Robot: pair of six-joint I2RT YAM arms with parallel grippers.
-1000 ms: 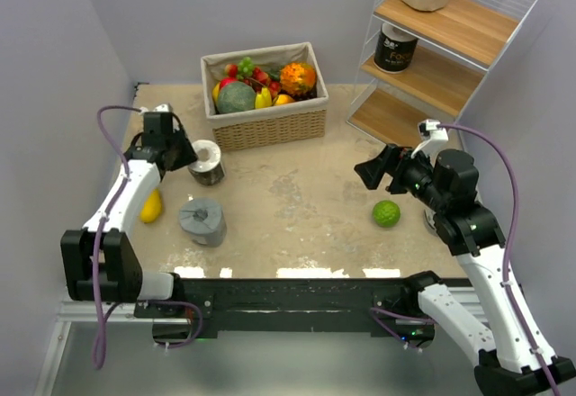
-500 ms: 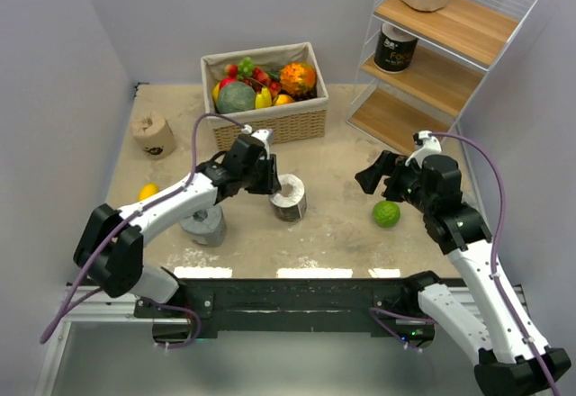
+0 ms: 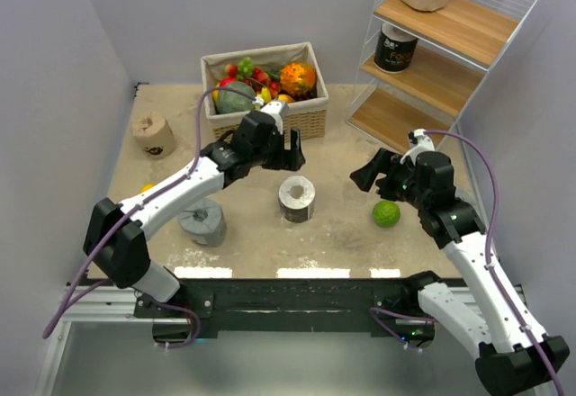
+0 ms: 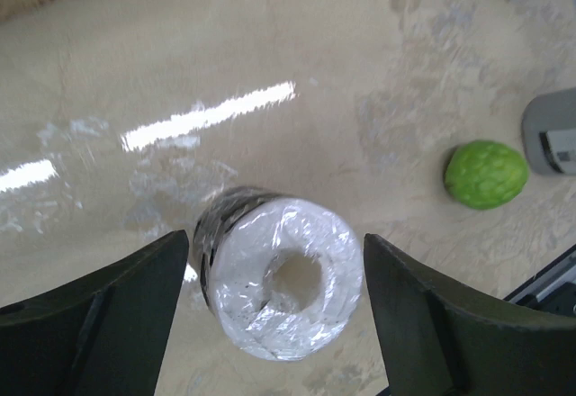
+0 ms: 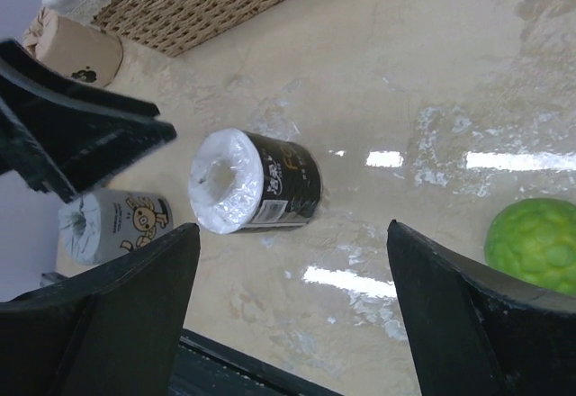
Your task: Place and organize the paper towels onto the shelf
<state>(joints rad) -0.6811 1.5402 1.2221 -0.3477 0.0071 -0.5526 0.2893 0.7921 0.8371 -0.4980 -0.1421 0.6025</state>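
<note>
Hazard: the black paper towel roll (image 3: 296, 198) stands on end on the table (image 3: 342, 238), below your left gripper (image 3: 290, 151), jaws apart. Your right gripper (image 3: 364, 174) also gapes. Clipping the rim may tip the roll toward the lime (image 3: 387, 213).

Black paper towel roll (image 4: 274, 283): paper under thin clear plastic film, crinkled and shiny; white end, dark printed side.
Grey paper towel roll (image 5: 112, 225): the same glossy film over a printed wrapper.
Kraft tan paper towel roll (image 3: 151, 133): looks like matt brown paper.
Beige table (image 4: 270, 54): smooth, mottled like stone, glossy (bright streaks of glare lie on it).
White wire-frame shelf (image 3: 468, 29): thin painted metal rods; boards of pale matt wood.
Woven wicker basket (image 3: 270, 128): rough tan weave, pale cloth lining.
Green lime (image 4: 486, 174): pebbled, dull skin.
Left hand (image 4: 274, 247): fingers (image 4: 99, 315) of smooth matt black plastic.
</note>
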